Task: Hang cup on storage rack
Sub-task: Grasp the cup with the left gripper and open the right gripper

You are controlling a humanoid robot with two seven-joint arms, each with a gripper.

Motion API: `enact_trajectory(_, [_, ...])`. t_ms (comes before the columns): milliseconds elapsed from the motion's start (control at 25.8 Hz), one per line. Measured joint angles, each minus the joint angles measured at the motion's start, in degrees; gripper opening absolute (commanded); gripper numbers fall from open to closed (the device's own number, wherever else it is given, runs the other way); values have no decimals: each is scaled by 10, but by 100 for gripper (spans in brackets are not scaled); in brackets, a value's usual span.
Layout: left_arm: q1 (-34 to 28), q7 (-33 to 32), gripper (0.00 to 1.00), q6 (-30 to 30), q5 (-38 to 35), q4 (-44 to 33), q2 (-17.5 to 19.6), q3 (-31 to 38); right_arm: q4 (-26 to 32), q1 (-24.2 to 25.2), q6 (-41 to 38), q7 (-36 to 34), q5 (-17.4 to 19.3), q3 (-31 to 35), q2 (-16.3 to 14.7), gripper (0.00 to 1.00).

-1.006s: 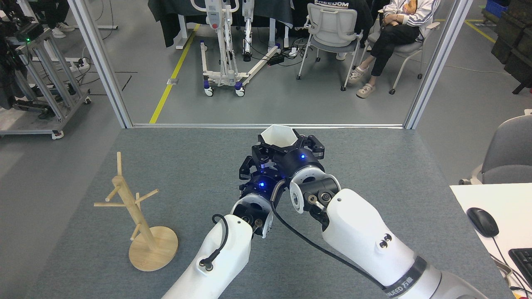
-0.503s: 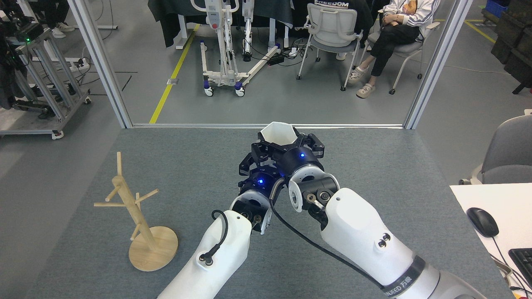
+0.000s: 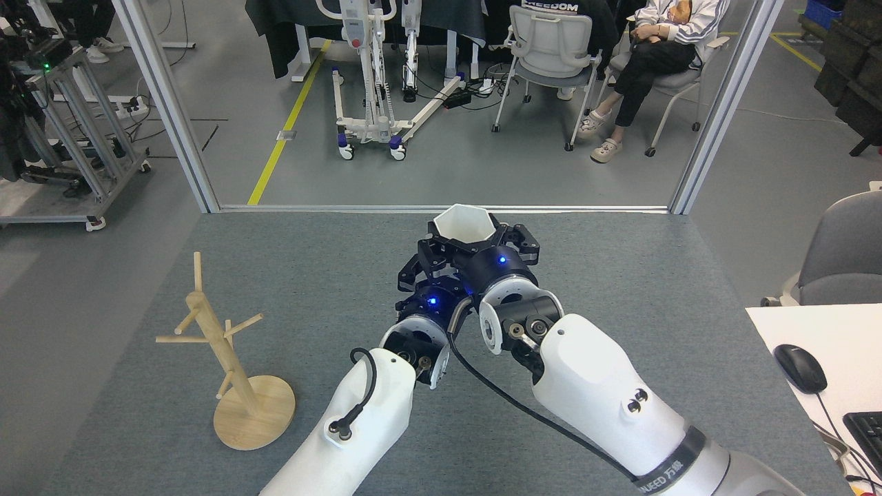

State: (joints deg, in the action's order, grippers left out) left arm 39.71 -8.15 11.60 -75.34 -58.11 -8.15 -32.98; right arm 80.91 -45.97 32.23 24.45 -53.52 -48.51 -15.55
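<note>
The right pincer [image 3: 475,242] gripped the cup [image 3: 463,224], its dark fingers closed round the body just below the rim, at the far middle of the grey counter [image 3: 331,275]. The left pincer [image 3: 422,270] sat close against the right one, just below and left of the cup; whether it was spread or clenched could not be told from this angle, nor whether it touched the cup. The cup was white and matte, upright, with a hexagonal rim and an empty interior; its base and handle were hidden behind the pincers. The rack [image 3: 231,358], a pale wooden post leaning on a round disc base with several thin pegs, stood well apart at the near left of the counter with nothing hanging on it. The step in hand appeared to be a handover or regrip between the two arms, judging by how closely they met under the cup. Done well, the receiving pincer would take a firm hold on the faceted wall before the other let go, leaving the handle clear and turned outward so a peg could pass through it. The carry leftward would then call for keeping the cup level, approaching an upward-slanting peg from its free tip, and easing off gently, since the light rack could tip.
</note>
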Motion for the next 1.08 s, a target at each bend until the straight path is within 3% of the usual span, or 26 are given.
enact_trajectory(658, [-5, 8, 0, -3, -3, -8, 0, 1, 11, 7, -7, -10, -2, 2, -4, 99])
enact_trajectory(1084, [-16, 12, 0, -17, -4, -17, 0, 0, 45, 24, -10, -3, -2, 8, -34, 99])
